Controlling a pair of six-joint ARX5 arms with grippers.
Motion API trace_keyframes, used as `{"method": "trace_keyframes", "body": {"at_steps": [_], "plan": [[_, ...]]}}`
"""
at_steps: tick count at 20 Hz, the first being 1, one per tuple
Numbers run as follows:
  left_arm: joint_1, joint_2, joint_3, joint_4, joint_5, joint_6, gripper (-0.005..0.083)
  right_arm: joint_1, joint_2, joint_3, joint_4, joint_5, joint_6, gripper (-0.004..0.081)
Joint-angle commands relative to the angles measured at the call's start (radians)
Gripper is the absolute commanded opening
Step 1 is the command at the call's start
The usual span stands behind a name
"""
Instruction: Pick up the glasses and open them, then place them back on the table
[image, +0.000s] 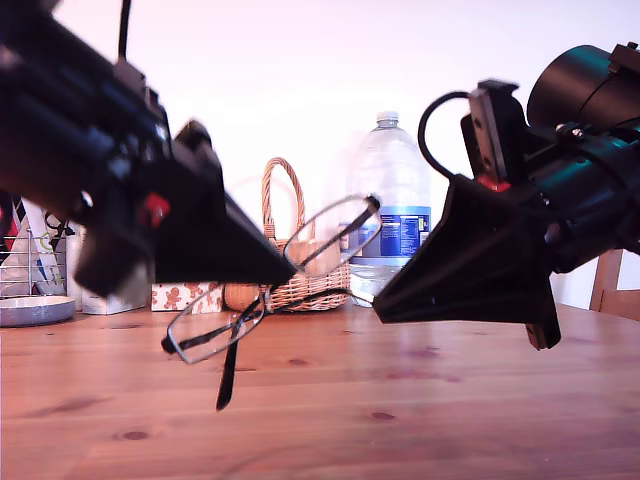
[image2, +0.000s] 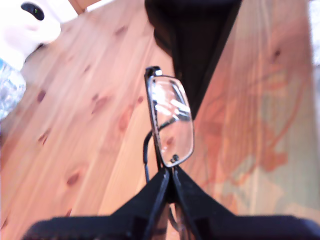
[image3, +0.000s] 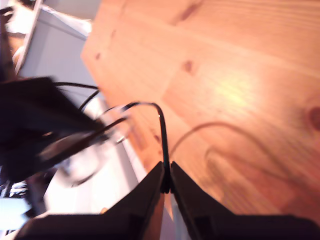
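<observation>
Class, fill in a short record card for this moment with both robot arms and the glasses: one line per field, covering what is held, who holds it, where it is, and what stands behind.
Held object: glasses, lifted clear of the table, tilted
First gripper: shut on the frame beside one lens
Second gripper: shut on a thin black temple arm
Other temple arm: hanging down, unheld
Background: wicker basket, water bottle

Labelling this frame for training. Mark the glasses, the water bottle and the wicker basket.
glasses (image: 213, 331): exterior view, on the lower lens.
water bottle (image: 390, 180): exterior view, on the clear body above the label.
wicker basket (image: 300, 292): exterior view, on the woven front wall.
</observation>
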Motion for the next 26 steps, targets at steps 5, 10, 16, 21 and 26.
{"method": "trace_keyframes", "body": {"at_steps": [5, 10, 16, 21, 26], "plan": [[-0.016, -0.125, 0.002, 0.019, 0.038, -0.014, -0.0022, 0.007, 0.003, 0.012, 0.008, 0.016, 0.005, -0.0011], [-0.016, -0.156, 0.002, -0.024, 0.044, -0.030, -0.0022, 0.008, 0.003, 0.012, 0.008, 0.015, 0.005, -0.0004], [-0.015, -0.155, 0.002, -0.049, 0.043, -0.030, -0.0022, 0.039, 0.003, 0.012, 0.000, -0.071, 0.005, 0.0208], [-0.014, -0.155, 0.002, -0.048, 0.042, -0.029, -0.0022, 0.047, 0.003, 0.012, -0.014, -0.072, 0.005, 0.0251], [-0.015, -0.157, 0.003, -0.047, 0.031, -0.029, -0.0022, 0.043, 0.003, 0.012, -0.061, -0.071, -0.025, 0.0250]]}}
